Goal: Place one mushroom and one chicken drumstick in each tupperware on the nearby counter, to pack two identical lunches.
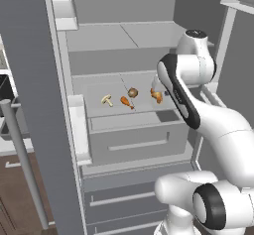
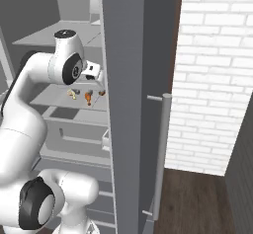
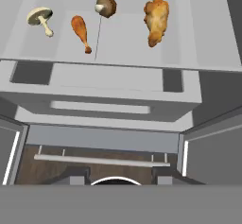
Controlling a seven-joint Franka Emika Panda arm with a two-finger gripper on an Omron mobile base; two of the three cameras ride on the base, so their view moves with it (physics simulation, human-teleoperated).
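Gripper point(image 3: 120, 173) empty, fingers wide open, above fridge shelf point(image 3: 123, 43). Risk: brown mushroom point(image 3: 106, 4) beside orange drumstick point(image 3: 81, 31) may roll if nudged

On the fridge shelf point(image 3: 127, 48) four items lie in a row, all apart — the white mushroom point(image 3: 40, 19) leftmost, a drumstick point(image 3: 81, 31) beside it, the brown mushroom point(image 3: 106, 4) next, the second drumstick point(image 3: 157, 19) rightmost — above a drawer point(image 3: 101, 98).
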